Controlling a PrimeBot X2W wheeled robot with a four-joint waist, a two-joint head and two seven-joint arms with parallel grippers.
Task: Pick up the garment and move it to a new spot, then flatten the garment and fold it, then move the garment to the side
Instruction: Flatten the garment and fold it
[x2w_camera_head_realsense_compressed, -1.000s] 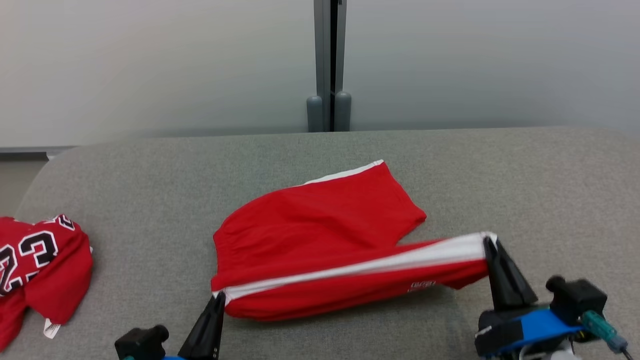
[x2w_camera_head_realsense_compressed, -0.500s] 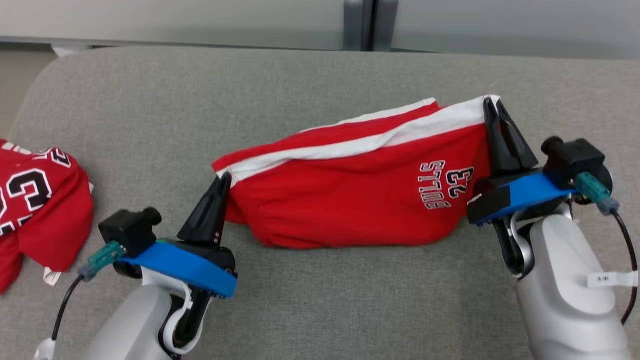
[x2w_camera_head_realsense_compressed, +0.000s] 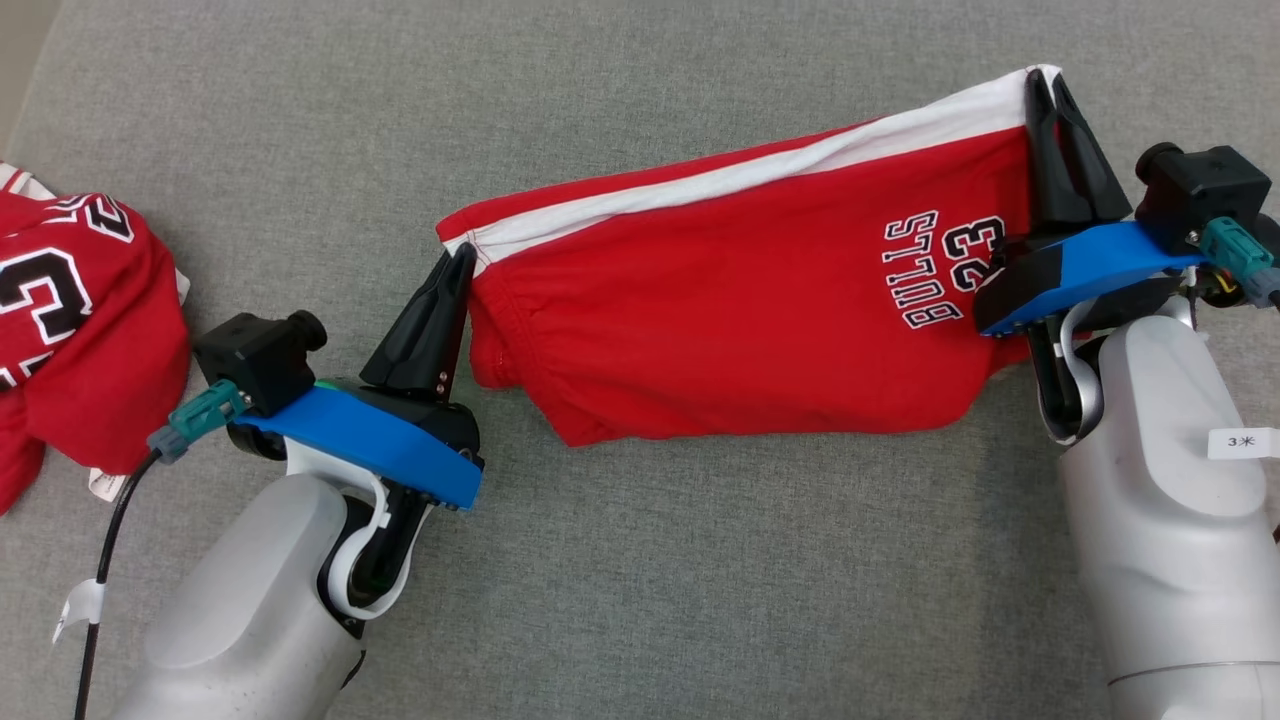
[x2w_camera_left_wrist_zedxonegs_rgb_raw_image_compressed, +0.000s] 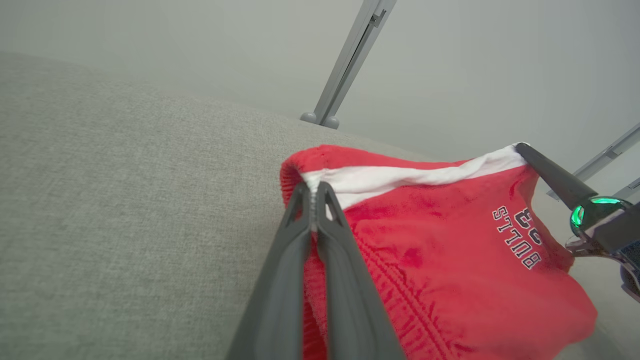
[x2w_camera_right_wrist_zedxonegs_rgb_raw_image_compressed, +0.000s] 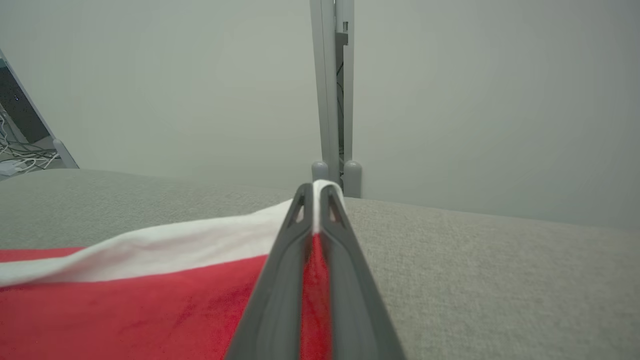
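Red shorts (x2w_camera_head_realsense_compressed: 740, 320) hanging above grey cushion (x2w_camera_head_realsense_compressed: 700, 560), white stripe stretching tight between both grippers. Second ago already held up; now sinking a little, print showing. Picking-up part looking done, moving already under way. Left gripper (x2w_camera_head_realsense_compressed: 462, 262) squeezing shut on waist corner. Right gripper (x2w_camera_head_realsense_compressed: 1040, 85) squeezing shut on leg corner.

We take this for an office or a lab test bay. We see a counter (x2w_camera_head_realsense_compressed: 640, 600) covered in plain grey fabric, pale frosted partition panels (x2w_camera_right_wrist_zedxonegs_rgb_raw_image_compressed: 150, 90) standing behind it, a grey metal post (x2w_camera_right_wrist_zedxonegs_rgb_raw_image_compressed: 325, 90) joining two of them, and, in the right wrist view, a tangle of loose cables (x2w_camera_right_wrist_zedxonegs_rgb_raw_image_compressed: 15, 159) beyond one panel's edge.
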